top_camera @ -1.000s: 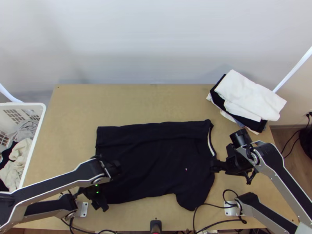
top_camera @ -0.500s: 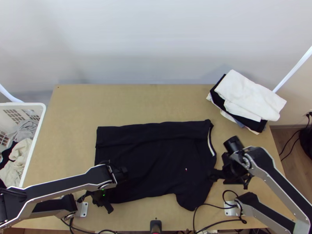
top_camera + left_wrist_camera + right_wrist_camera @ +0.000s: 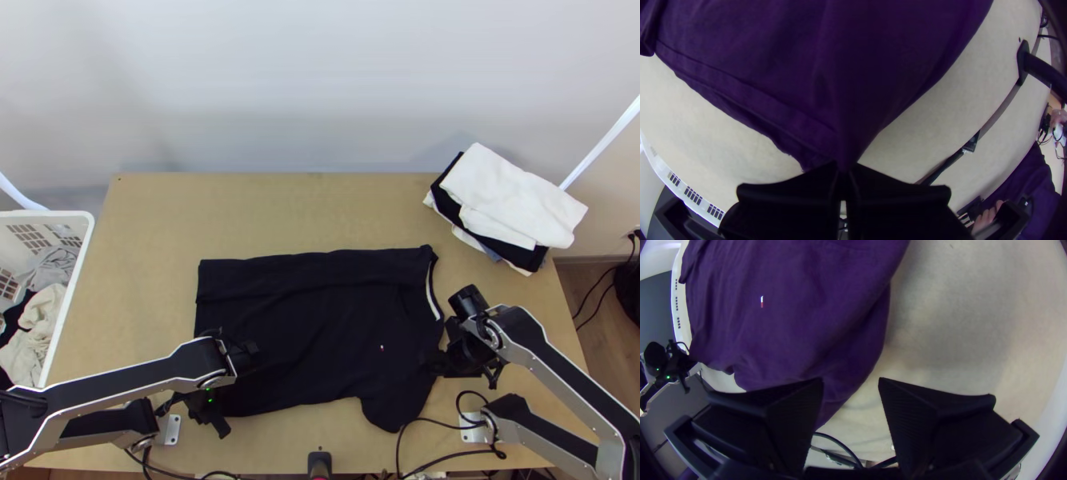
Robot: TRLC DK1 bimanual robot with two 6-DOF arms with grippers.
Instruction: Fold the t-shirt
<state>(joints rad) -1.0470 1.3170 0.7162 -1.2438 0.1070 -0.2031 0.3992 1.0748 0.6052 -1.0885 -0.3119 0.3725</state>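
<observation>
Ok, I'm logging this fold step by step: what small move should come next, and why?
Probably lower the right gripper a little and close it on the t-shirt's edge: its fingers stand open, one over cloth, the other over bare table, while the left gripper is shut on a hem corner.

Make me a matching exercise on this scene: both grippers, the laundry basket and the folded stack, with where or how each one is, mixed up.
1. Left gripper
2. Right gripper
3. Laundry basket
4. Folded stack

A. Beside the table's left edge
B. Fingers parted
C. At the table's far right corner
D. Shut on a corner of the T-shirt

Pairs: 1-D, 2-B, 3-A, 4-C
</observation>
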